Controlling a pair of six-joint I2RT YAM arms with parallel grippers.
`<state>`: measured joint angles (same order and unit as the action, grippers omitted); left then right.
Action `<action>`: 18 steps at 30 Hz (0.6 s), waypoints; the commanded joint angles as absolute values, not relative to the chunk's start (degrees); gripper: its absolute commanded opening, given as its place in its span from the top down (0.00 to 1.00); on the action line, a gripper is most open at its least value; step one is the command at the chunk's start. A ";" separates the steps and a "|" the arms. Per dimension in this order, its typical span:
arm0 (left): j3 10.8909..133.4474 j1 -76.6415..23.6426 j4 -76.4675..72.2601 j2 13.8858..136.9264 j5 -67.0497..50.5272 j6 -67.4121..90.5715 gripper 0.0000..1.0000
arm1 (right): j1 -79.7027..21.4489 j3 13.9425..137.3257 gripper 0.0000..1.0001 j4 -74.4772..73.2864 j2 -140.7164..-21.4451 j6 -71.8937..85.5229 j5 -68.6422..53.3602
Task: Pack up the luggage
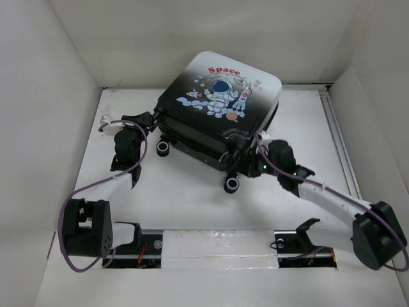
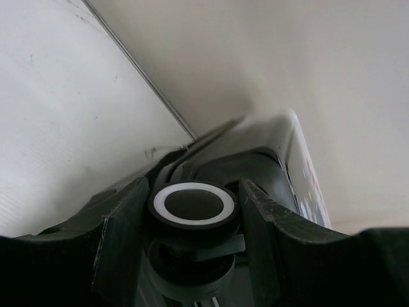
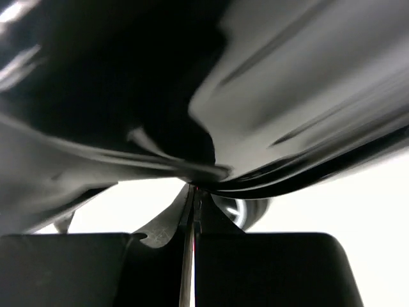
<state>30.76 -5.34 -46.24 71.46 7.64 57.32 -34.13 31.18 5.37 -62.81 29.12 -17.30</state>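
Note:
The luggage (image 1: 217, 102) lies flat at the back middle of the table, with the astronaut and red "Space" print facing up. My left gripper (image 1: 152, 120) is at its left corner; in the left wrist view the gripper (image 2: 195, 214) is shut on a black wheel with a white ring (image 2: 193, 203), one finger on each side, with the shell (image 2: 300, 173) behind. My right gripper (image 1: 254, 161) is at the near right edge. In the right wrist view the gripper (image 3: 193, 192) is shut, its tips close to the luggage.
Two more wheels (image 1: 165, 148) (image 1: 231, 184) stick out of the luggage's near side; one shows in the right wrist view (image 3: 246, 210). White walls enclose the table on three sides. A metal rail (image 1: 335, 134) runs along the right, and a mounting strip (image 1: 217, 246) lies at the front.

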 commanded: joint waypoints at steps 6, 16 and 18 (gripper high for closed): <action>30.50 -21.08 -50.98 66.80 -1.76 55.81 1.00 | -17.31 47.74 1.00 12.13 -67.26 23.38 -26.65; 26.98 -32.86 -57.39 69.69 3.33 59.59 1.00 | -48.68 32.95 1.00 19.86 -67.47 28.92 24.58; 27.69 -35.06 -57.39 70.31 5.00 58.98 1.00 | -51.66 36.71 1.00 19.16 -70.82 27.78 30.55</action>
